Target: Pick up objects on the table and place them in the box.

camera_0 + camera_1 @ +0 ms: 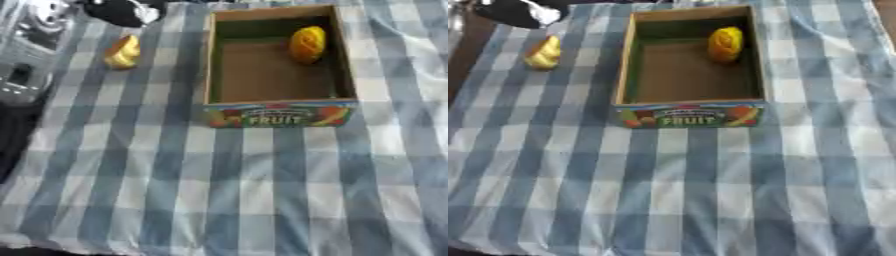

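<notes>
On the box's [280, 114] front panel "FRUIT" is legible (a black hand [118, 12] shows top-left, fingers unclear).

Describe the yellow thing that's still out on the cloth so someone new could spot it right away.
Start at the cardboard box with FRUIT printed on its front, standing on the blue checked cloth. Look to its left, near the cloth's far left edge: the yellow fruit lies there. Its lookalike, the other yellow fruit, sits inside the box.
</notes>
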